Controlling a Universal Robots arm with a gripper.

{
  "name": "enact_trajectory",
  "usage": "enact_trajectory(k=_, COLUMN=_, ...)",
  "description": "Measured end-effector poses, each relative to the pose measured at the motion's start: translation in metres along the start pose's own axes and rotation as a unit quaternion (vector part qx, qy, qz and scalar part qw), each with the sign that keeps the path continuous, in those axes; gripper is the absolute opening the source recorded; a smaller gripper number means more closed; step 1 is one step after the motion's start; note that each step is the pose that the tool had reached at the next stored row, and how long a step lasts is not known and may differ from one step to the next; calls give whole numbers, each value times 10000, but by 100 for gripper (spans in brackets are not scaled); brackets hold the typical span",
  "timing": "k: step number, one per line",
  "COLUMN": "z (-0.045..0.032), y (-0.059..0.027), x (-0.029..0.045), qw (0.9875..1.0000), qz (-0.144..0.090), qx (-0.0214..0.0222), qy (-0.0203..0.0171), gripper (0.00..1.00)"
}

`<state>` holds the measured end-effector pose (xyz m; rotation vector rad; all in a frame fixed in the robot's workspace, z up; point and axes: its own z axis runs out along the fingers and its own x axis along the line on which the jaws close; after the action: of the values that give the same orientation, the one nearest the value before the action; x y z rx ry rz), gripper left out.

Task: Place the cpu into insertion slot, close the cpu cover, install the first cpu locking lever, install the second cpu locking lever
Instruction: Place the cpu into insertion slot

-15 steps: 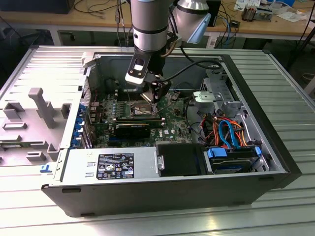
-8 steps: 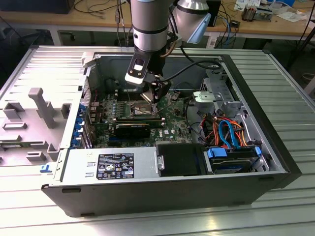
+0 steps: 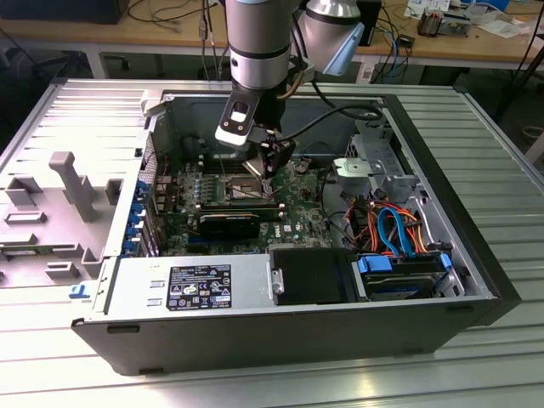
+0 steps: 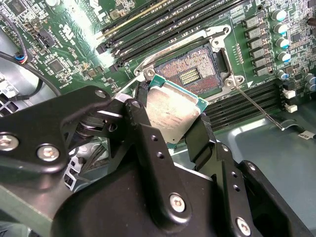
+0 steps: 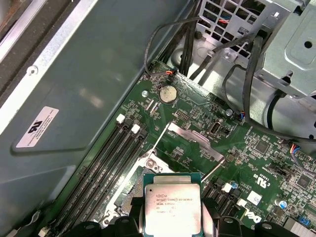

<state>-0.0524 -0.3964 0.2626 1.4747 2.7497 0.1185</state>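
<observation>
My gripper [image 4: 173, 129] is shut on the cpu [image 4: 174, 109], a flat square chip with a silvery top and green edge, one black finger [image 4: 144, 123] on each side. The chip hangs tilted just above and beside the insertion slot [image 4: 193, 73], a dark pin field inside a silver rim that lies uncovered. In the first wrist view the cpu [image 5: 172, 203] sits between the fingertips, and the cpu cover [image 5: 195, 140] stands raised beyond it. A thin locking lever [image 4: 256, 106] sticks out unlatched. In the exterior view the gripper [image 3: 270, 166] hovers over the green motherboard [image 3: 297, 212].
Black memory slots [image 4: 163, 24] run along both sides of the socket. The grey case wall [image 5: 89, 98] stands close by. Black cables [image 5: 247, 74] and a metal drive cage [image 5: 291, 44] sit nearby. A black heatsink block [image 3: 229, 225] and the power supply [image 3: 187, 285] lie nearer the camera.
</observation>
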Motion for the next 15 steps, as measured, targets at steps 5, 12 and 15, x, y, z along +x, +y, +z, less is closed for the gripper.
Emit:
enact_trajectory(k=5, z=1, y=0, x=0, qw=10000, qz=29, qx=-1, qy=-2, gripper=55)
enact_trajectory(k=12, z=4, y=0, x=0, qw=10000, qz=70, qx=-2, qy=-5, gripper=55)
enact_trajectory(k=15, z=5, y=0, x=0, qw=10000, qz=91, qx=-2, qy=-7, gripper=55)
